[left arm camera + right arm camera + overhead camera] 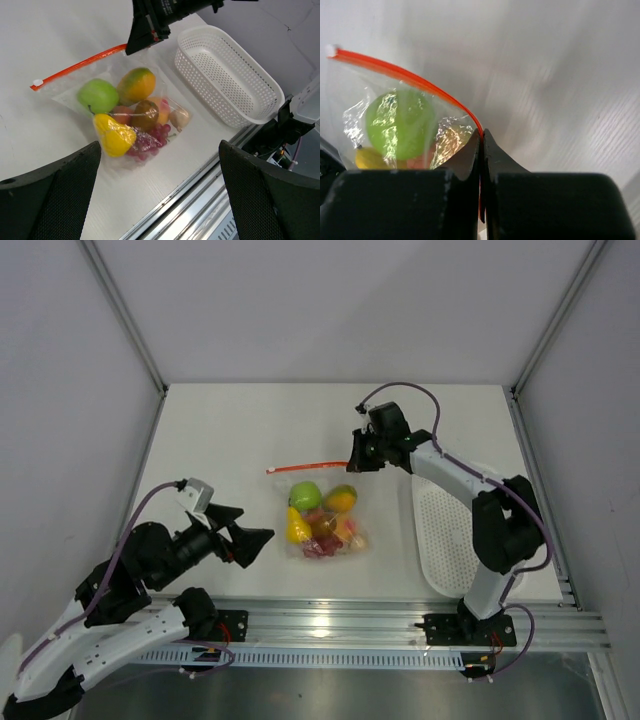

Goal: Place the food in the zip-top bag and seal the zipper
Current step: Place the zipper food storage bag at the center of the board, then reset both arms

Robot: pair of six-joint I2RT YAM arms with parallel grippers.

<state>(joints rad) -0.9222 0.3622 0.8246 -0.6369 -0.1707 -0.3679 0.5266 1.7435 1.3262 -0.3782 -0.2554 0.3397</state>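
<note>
The zip-top bag is clear. The zipper is orange-red with a white end tab. Contents: green round fruit, orange fruit shading to green, yellow fruit, dark red grape cluster. The tray is white, perforated in a grid. The table is white.

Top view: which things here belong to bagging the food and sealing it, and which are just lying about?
Part of the job:
- zip-top bag
- food, inside the bag
- zipper
- right gripper, shut on the zipper
- left gripper, open, apart from the bag

Just lying about:
- white perforated tray
</note>
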